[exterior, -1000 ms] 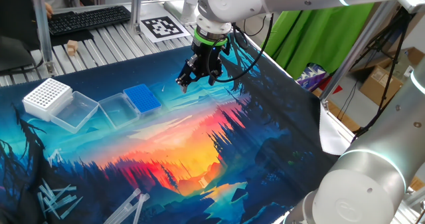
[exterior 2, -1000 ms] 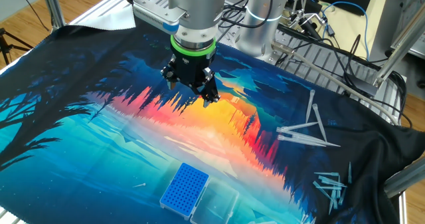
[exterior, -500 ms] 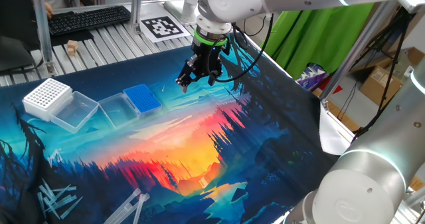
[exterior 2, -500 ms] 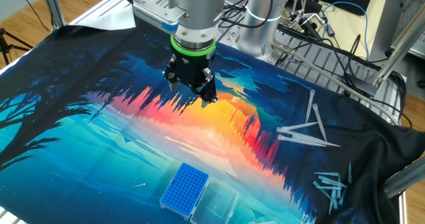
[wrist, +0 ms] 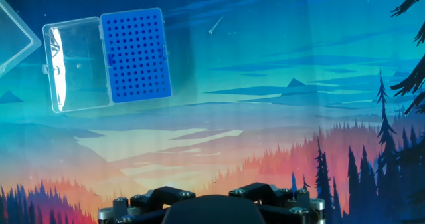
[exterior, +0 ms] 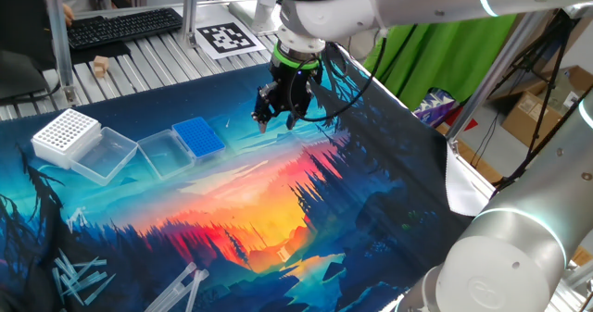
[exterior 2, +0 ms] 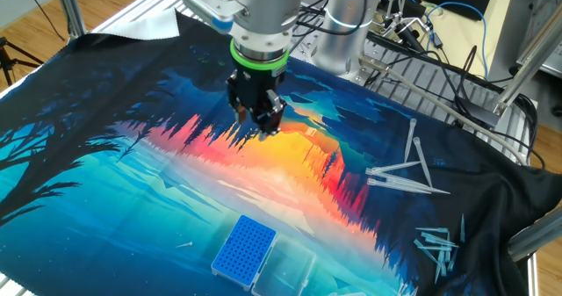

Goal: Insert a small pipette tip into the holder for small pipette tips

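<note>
Mat: small pipette tip [wrist: 215, 26] lies diagonal beside blue holder [wrist: 135, 54] | claw [exterior 2: 261, 120] grip unclear

White perforated rack [exterior: 65, 132] on the printed mat [exterior: 278, 201], loose clear tips [exterior 2: 404, 175], a keyboard [exterior: 123, 27] behind.

Arm reaches in from above, wrist vertical. Gripper [exterior: 274, 119] [exterior 2: 261, 125] points straight down, hanging above the bench, touching nothing; finger separation unclear.
</note>
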Controlling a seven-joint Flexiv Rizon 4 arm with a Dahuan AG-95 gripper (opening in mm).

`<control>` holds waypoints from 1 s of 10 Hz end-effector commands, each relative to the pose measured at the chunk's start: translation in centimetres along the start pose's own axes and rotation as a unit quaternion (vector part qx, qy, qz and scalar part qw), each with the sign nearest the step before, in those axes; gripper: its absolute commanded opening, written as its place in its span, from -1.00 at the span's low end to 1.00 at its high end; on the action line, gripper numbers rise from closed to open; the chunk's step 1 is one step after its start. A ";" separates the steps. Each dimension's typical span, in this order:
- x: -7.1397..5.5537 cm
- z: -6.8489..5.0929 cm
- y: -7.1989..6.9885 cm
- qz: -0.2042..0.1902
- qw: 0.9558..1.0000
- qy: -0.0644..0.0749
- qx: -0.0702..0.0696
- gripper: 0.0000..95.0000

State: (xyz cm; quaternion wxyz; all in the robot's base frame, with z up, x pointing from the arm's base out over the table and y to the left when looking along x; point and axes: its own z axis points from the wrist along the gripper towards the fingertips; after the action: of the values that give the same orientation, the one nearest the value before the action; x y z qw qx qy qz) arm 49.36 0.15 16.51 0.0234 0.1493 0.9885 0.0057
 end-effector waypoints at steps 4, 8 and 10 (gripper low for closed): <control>-0.1 0.8 0.3 0.106 0.994 -0.023 -0.005 -1.00; -2.3 0.5 0.9 0.133 0.991 -0.022 -0.007 -1.00; -3.1 0.8 1.2 0.139 0.990 -0.023 -0.006 -1.00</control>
State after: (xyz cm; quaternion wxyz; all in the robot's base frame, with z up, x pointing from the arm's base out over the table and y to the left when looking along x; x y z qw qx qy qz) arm 53.39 0.49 15.70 0.0460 0.2873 0.9567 0.0117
